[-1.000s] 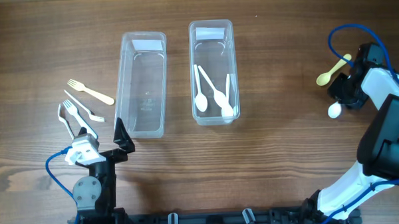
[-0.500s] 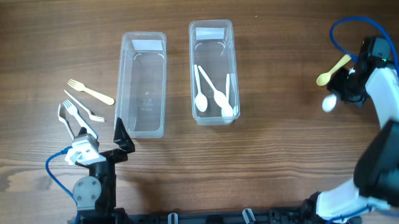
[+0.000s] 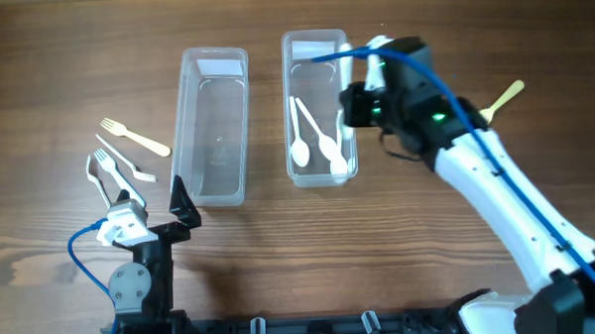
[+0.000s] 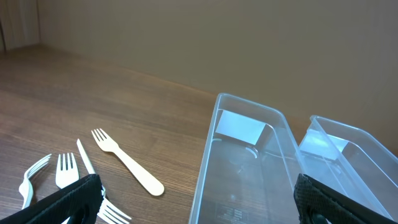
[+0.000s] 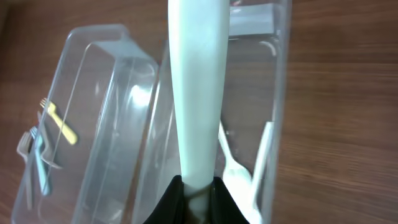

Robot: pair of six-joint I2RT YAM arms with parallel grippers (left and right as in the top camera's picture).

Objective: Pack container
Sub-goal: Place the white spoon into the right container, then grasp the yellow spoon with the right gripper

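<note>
Hovering over the desk (image 3: 56,56) at upper centre, above the spoon container (image 3: 314,39), the right gripper (image 5: 196,198) pinches a white spoon (image 5: 194,93). It should go in lengthwise, clear of the walls. At lower left the left gripper (image 3: 155,207) gapes empty.

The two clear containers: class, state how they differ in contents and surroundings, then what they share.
The left container is empty; the right container holds white spoons. Forks lie beside the left container, while the right gripper holds another spoon over the right container. Both are clear, rectangular and open-topped.
</note>
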